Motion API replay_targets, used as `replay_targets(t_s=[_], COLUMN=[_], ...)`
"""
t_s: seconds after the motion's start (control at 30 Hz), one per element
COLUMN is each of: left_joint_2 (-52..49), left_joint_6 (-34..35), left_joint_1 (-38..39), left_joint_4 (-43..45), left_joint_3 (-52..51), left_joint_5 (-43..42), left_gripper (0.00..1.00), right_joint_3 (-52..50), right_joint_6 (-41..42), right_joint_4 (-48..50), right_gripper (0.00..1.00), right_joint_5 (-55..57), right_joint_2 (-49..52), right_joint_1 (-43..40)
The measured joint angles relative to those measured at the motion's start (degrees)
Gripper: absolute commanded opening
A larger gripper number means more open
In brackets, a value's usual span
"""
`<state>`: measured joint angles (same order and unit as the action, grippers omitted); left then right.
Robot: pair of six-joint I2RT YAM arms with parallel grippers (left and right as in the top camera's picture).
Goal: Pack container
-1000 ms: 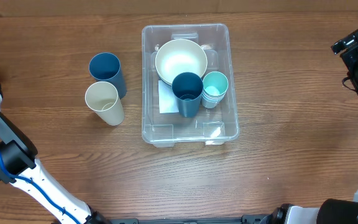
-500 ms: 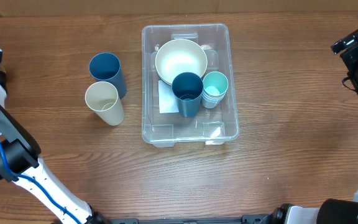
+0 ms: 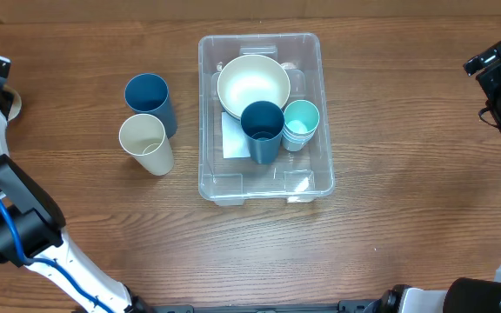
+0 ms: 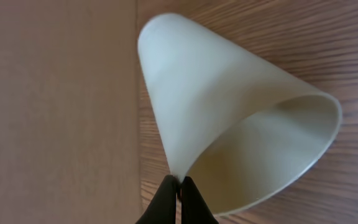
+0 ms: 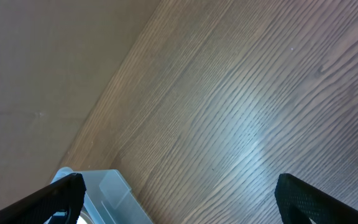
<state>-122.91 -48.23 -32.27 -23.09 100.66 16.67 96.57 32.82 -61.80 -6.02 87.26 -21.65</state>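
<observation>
The left gripper (image 4: 179, 185), at the far left, pinches a cream cup (image 4: 229, 112) by its rim; the right gripper (image 5: 179, 199) hovers far right, fingers spread wide.

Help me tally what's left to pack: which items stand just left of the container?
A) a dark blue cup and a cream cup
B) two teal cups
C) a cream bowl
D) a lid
A: a dark blue cup and a cream cup stand side by side left of the container.

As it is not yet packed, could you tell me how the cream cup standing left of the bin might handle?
The cream cup looks like thin plastic, so it is probably light. Tall on a seemingly narrower base, it may tip if pushed high.
</observation>
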Motion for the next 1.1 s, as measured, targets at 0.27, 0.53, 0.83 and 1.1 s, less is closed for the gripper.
replay_targets(t_s=[0.27,0.53,0.83,1.1], left_joint_2=[8.0,13.9,16.0,25.8], left_joint_6=[4.7,13.7,24.5,46.3], left_joint_1=[1.4,1.4,1.4,1.3], left_joint_4=[-7.0,-13.9,-18.9,-30.3], left_joint_3=[0.0,0.0,0.0,0.4], left_joint_5=[-1.7,-2.8,-5.9,-5.0], left_gripper=[0.04,0.04,0.64,0.71], right_joint_3=[0.0,0.0,0.0,0.0], right_joint_6=[0.0,0.0,0.0,0.0], right_joint_4=[0.0,0.0,0.0,0.0], right_gripper=[1.00,1.00,1.00,1.00], right_joint_5=[0.0,0.0,0.0,0.0], right_joint_2=[0.0,0.0,0.0,0.0], right_joint_1=[0.0,0.0,0.0,0.0])
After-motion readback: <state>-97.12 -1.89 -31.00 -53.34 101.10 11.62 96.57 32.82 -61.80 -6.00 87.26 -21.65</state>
